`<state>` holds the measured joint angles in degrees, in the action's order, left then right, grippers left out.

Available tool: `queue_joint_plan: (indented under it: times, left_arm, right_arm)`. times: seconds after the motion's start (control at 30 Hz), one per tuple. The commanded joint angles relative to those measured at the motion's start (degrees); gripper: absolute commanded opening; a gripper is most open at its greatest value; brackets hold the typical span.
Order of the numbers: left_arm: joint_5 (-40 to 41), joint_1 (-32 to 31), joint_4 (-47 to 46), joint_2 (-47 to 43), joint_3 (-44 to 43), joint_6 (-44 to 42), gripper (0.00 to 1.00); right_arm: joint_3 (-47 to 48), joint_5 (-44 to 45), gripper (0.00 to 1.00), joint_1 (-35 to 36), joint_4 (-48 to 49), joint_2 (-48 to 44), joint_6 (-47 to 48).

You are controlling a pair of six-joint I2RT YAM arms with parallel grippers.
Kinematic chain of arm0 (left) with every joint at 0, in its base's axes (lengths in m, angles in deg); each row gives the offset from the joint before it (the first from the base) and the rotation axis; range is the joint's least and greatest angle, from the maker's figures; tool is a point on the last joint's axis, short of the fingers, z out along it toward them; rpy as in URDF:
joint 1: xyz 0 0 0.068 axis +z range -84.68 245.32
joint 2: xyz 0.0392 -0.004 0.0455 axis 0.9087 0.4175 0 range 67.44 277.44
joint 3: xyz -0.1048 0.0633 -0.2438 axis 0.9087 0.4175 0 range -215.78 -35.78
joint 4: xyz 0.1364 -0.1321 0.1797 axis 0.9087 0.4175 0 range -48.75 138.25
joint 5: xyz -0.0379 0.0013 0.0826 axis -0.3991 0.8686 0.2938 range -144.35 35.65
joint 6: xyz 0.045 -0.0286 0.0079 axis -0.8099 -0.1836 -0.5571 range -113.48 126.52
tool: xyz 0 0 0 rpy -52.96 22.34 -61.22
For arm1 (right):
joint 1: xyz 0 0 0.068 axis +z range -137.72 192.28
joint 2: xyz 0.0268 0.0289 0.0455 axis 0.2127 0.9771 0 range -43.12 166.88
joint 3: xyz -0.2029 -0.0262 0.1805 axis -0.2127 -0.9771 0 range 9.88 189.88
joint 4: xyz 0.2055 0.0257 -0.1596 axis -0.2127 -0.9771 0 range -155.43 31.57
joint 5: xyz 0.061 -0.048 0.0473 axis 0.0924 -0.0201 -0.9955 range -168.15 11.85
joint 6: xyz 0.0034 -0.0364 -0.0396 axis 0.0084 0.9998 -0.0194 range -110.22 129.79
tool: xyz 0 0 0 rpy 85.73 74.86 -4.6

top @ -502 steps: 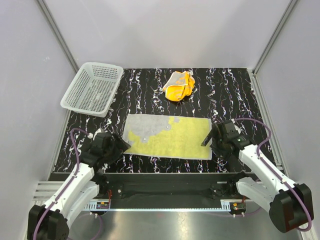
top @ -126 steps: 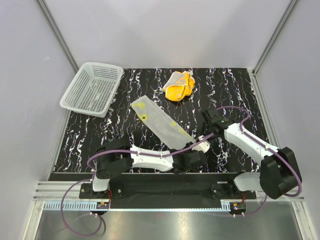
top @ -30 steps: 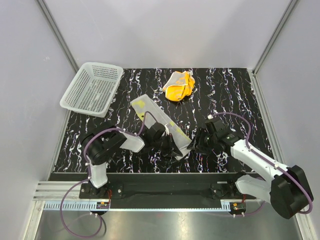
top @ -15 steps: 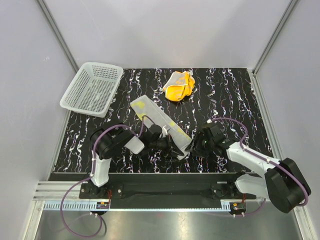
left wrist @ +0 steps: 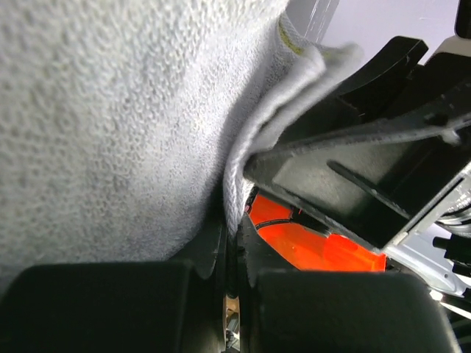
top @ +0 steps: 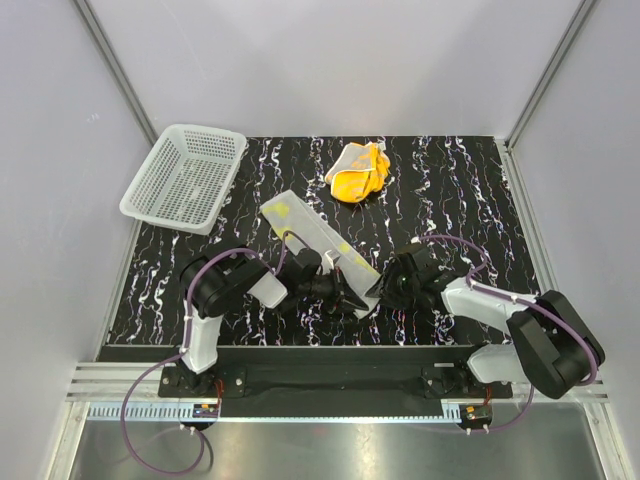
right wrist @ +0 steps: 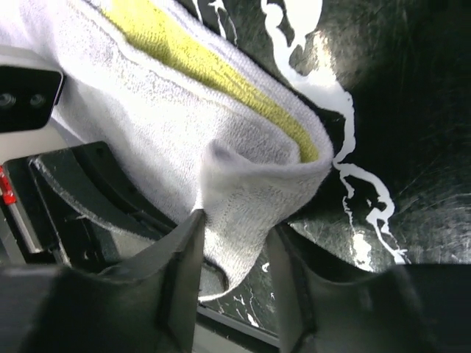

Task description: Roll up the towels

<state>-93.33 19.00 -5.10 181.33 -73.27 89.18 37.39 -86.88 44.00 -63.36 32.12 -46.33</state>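
A grey-white towel (top: 305, 225) with yellow patches lies folded into a long strip, slanting from mid-table toward the near right. Its near end is lifted. My left gripper (top: 352, 298) is shut on that end; in the left wrist view the towel's edge (left wrist: 147, 125) runs into the thin slit at the gripper (left wrist: 234, 237). My right gripper (top: 383, 287) meets it from the right. Its fingers are closing around the folded corner (right wrist: 243, 191), gripper (right wrist: 235, 229). A crumpled orange-yellow towel (top: 357, 170) lies at the back.
A white mesh basket (top: 150, 168) stands at the back left. Both grippers are nose to nose near the front middle; the left one's black body (right wrist: 73, 206) fills the right wrist view's left side. Grey walls close the table's sides and back.
My right gripper has slid left up to the towel's near end and narrowed its jaws onto the corner. The left gripper has moved right, turned and closed on the towel.
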Motion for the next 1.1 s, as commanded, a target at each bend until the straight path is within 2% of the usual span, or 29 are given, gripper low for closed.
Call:
queue_joint_plan:
  times: [0.0, 0.03, 0.13, 0.17, 0.23, 0.27, 0.37, 0.4, 0.5, 0.6, 0.7, 0.73, 0.8, 0.93, 1.07]
  left_arm:
    - [-2.6, 0.3, -4.0, 0.1, 0.7, 0.7, 0.00]
    - [-2.7, 0.3, -4.1, 0.1, 0.7, 0.7, 0.00]
    - [-2.8, 0.3, -2.8, -0.4, 0.1, -0.9, 0.00]
    - [-2.2, 0.3, 1.0, -1.7, -0.2, -2.3, 0.02]
    - [-0.8, 0.3, 7.8, -4.0, -1.8, -8.4, 0.09]
    - [2.0, 0.2, 16.7, -6.7, -2.5, -13.8, 0.19]
    - [8.5, 0.2, 32.4, -11.6, -5.8, -22.9, 0.39]
    - [10.1, 0.2, 35.5, -12.6, -7.3, -24.8, 0.51]
    - [16.4, 0.1, 45.1, -15.4, -9.9, -30.8, 0.69]
    - [23.4, -0.5, 52.9, -18.2, -12.8, -36.4, 0.70]
    - [37.6, -5.3, 60.1, -22.8, -15.9, -43.3, 0.71]
    - [45.8, -9.0, 62.6, -24.9, -16.6, -44.8, 0.71]
    - [54.9, -12.9, 63.4, -26.7, -17.6, -48.0, 0.71]
    - [65.0, -22.3, 61.7, -27.5, -18.2, -53.1, 0.71]
    - [71.7, -28.8, 60.4, -23.4, -21.1, -58.2, 0.70]
  right_arm:
    - [0.6, 5.0, 0.42, 0.5, -0.3, 1.7, 0.1]
    - [0.6, 5.0, 0.33, 0.5, -0.4, 1.7, 0.3]
    - [1.3, 4.9, 0.22, 0.6, -2.3, 1.7, 0.5]
    - [1.8, 5.0, 0.17, 0.6, -3.3, 1.7, 0.5]
    - [3.2, 5.2, 0.14, 0.8, -6.9, 1.8, 0.8]
    - [3.8, 5.5, 0.12, 0.8, -8.2, 1.6, 0.9]
    - [5.4, 6.5, 0.10, 0.9, -13.2, 0.4, 1.4]
    - [5.8, 6.8, 0.09, 0.9, -14.0, 0.0, 1.5]
    - [7.2, 6.9, 0.09, 0.9, -17.4, -0.6, 1.9]
    - [8.9, 6.7, 0.09, 0.9, -20.9, -0.4, 2.2]
    - [10.2, 6.3, 0.09, 0.9, -23.2, 0.0, 2.6]
    - [10.7, 6.2, 0.09, 0.9, -23.9, 0.3, 2.9]
    - [12.3, 5.9, 0.09, 0.9, -25.6, 1.1, 3.6]
    - [14.2, 5.2, 0.09, 0.9, -27.2, 2.5, 4.7]
    - [14.5, 4.7, 0.09, 0.9, -27.6, 2.9, 4.8]
